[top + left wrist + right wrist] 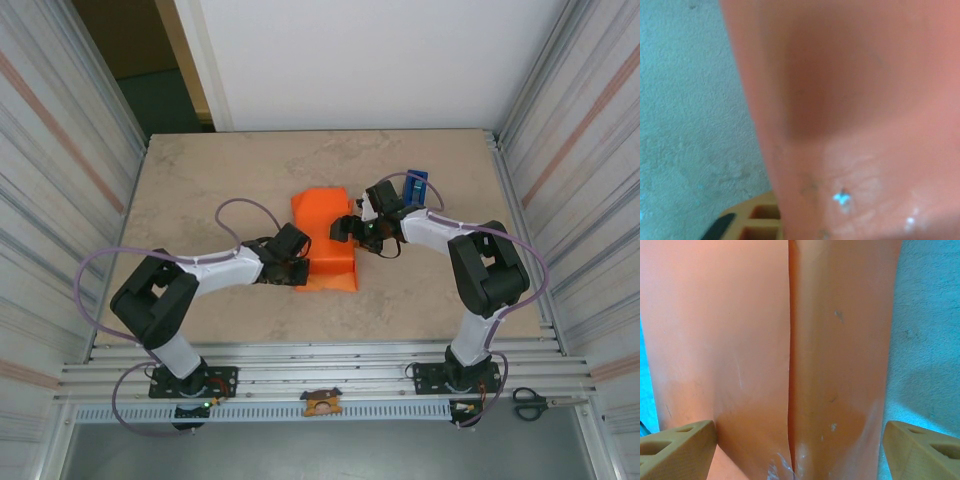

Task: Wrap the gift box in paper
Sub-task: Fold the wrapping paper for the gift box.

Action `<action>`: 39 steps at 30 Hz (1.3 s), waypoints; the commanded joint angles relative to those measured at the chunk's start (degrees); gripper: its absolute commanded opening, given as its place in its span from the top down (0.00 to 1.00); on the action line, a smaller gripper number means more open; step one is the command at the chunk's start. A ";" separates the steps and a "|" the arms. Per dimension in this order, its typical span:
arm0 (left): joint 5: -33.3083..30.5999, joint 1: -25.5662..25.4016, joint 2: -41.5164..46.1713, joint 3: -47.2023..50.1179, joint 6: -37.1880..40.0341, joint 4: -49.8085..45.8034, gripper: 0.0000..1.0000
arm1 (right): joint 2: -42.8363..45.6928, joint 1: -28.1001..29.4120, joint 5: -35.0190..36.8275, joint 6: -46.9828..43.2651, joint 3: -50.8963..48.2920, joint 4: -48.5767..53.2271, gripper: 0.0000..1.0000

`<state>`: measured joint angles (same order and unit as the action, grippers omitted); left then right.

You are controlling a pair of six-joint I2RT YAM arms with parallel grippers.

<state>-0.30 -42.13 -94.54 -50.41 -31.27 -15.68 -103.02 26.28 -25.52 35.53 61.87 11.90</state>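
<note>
Straddling the paper (790, 340), the right fingers (677, 450) stand wide apart; whether the left fingers (759, 221) pinch it cannot be told.

— What do we count here?
— We count one thin orange paper sheet (318, 215), one narrow blue tape dispenser (416, 186), one pair of black-handled scissors (530, 403) and two black-and-white robot arms (215, 268) (440, 232).

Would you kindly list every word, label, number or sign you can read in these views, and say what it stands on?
No text can be read here.
The paper: plain orange with no print; up close it shows only scuffs and a seam.
The blue tape dispenser: too small to tell whether it carries any marking.
The small orange part at the near edge: too small to read.
</note>
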 commanded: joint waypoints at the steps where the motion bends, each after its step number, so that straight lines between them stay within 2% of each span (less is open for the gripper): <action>1: -1.40 -0.57 -0.34 -2.04 0.04 -3.70 0.79 | -1.13 0.69 3.22 0.07 -2.07 5.11 0.16; 4: -0.68 -0.67 -0.19 -2.62 0.93 -6.42 0.72 | -1.13 0.70 3.28 0.09 -1.95 5.15 0.16; 6: -0.11 -0.67 -0.12 -2.40 1.16 -7.50 0.74 | -1.13 0.85 3.25 0.15 -1.93 5.23 0.16; 11: 0.06 -0.93 -0.64 -2.41 1.88 -8.22 0.92 | -1.21 1.22 3.61 0.51 -1.77 5.02 0.16; 14: 0.16 -1.07 -0.51 -2.83 2.00 -8.56 0.99 | -1.19 1.40 3.64 0.59 -1.58 5.21 0.16; 16: -0.50 -1.20 -0.37 -3.10 1.67 -9.33 0.97 | -1.13 1.58 3.98 0.68 -1.53 5.16 0.15; 19: -1.12 -1.20 -0.05 -3.06 0.96 -10.41 0.80 | -1.28 1.74 3.82 0.77 -1.49 5.24 0.15; 23: -0.47 -1.46 0.92 -2.07 0.94 -10.61 0.71 | -1.41 2.00 4.07 0.86 -1.23 5.44 0.15; 25: -0.44 -1.63 1.04 -1.64 0.92 -10.69 0.76 | -1.48 2.00 4.14 0.79 -1.13 5.61 0.15; 28: 0.17 -1.80 0.91 -1.44 1.49 -10.42 0.91 | -1.39 2.10 4.41 0.77 -1.10 5.81 0.15; 30: 0.61 -1.89 0.85 -1.91 1.82 -10.42 0.97 | -1.33 2.11 4.56 0.78 -1.13 5.78 0.15; 34: 0.61 -2.22 1.02 -2.13 0.98 -10.67 1.00 | -1.35 2.19 4.62 0.77 -1.05 5.87 0.15; 36: -0.13 -2.18 1.03 -2.36 0.29 -12.11 0.85 | -1.14 2.19 4.70 0.82 -1.13 5.93 0.15; 38: -0.23 -2.18 1.41 -2.17 0.31 -12.77 0.82 | -1.04 2.25 4.89 0.86 -1.30 5.85 0.15; 39: -0.23 -2.26 1.82 -1.94 0.31 -12.86 0.77 | -0.95 2.28 4.86 0.92 -1.46 5.72 0.15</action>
<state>-0.03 -44.01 -94.56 -52.27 -30.35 -25.58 -102.89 27.14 -24.18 35.99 61.91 11.86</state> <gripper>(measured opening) 0.203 0.850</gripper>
